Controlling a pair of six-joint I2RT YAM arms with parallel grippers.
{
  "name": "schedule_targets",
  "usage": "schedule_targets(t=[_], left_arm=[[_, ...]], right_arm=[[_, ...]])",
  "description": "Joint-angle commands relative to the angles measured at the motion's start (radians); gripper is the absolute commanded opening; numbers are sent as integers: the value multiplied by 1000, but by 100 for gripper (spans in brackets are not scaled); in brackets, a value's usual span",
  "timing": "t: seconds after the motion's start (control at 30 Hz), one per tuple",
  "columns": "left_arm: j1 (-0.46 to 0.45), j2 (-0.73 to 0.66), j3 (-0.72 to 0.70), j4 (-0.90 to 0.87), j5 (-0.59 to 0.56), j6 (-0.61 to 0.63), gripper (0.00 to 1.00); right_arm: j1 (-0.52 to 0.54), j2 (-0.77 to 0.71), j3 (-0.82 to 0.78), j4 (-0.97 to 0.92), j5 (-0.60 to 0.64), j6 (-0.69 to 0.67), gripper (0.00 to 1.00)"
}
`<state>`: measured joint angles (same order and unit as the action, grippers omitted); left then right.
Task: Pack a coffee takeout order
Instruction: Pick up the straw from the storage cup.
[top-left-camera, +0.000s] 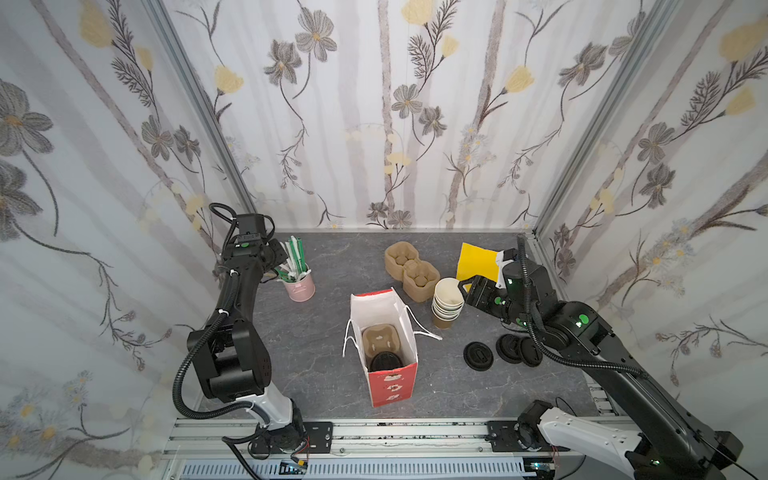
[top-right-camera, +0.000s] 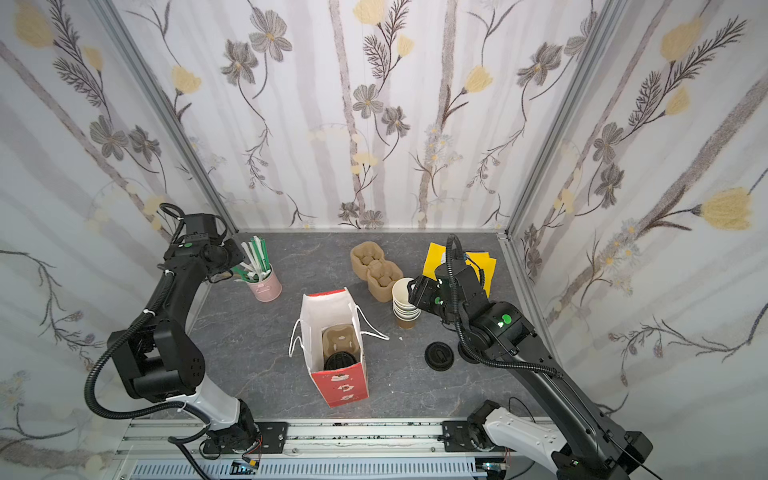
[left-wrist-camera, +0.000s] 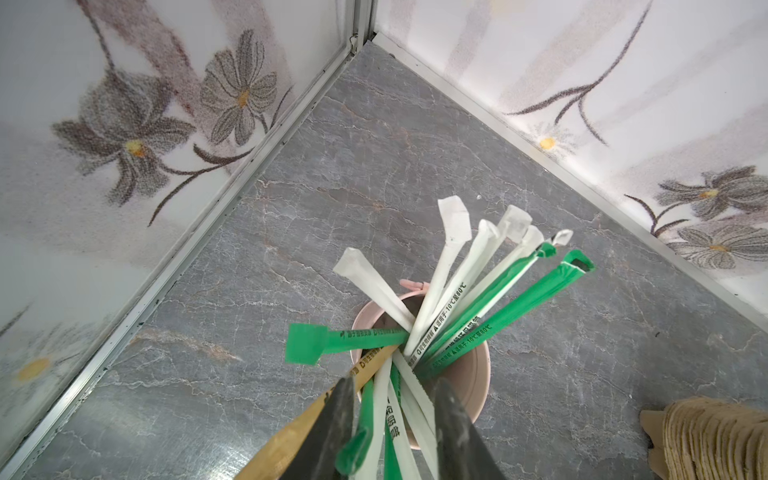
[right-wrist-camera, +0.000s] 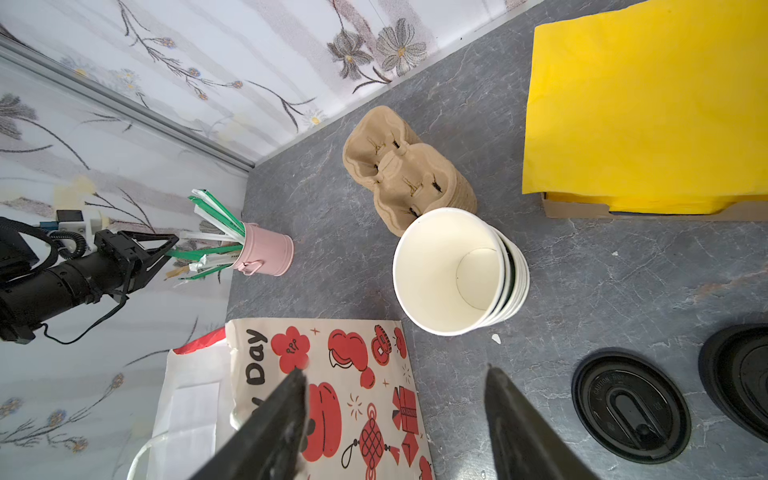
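Thin green straw (left-wrist-camera: 355, 446) leans out of the small pink metal bucket (left-wrist-camera: 469, 386), lengthwise between the jaws of the left gripper (left-wrist-camera: 394, 386). Jaws half-spread; whether they pinch it is unclear.

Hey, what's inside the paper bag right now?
The paper bag holds a pulp carrier with a black lid showing; whatever is under the lid is covered.

Upright red bag (top-left-camera: 392, 384) holding lidded cup (top-left-camera: 384, 360), left pincer (top-left-camera: 279, 272) beside straws (top-left-camera: 297, 258)
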<state>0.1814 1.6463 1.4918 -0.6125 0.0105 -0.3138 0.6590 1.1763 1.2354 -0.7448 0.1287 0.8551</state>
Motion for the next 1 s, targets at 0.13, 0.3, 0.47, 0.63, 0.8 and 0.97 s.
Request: schedule_targets(t=[0.13,0.3,0.47,0.63,0.8,0.97], left_arm=[[-10,8,-14,33,-62,13,30],[-14,1,-32,38,-89,20,26],[-19,-3,-45,39,-96,27,23],[-19,0,-47,41,-104,33,20],[-21,1,-47,43,-108,33,18],[-22,-2,-47,45,-107,32,13]], right_arm=[[0,3,-2,44,-3,6,68],[-1,5,0,44,-1,5,68],[-1,6,2,44,-2,5,68],[-2,8,5,44,-4,5,68],[-2,8,7,42,-6,7,68],[-2,10,9,42,-8,7,68]])
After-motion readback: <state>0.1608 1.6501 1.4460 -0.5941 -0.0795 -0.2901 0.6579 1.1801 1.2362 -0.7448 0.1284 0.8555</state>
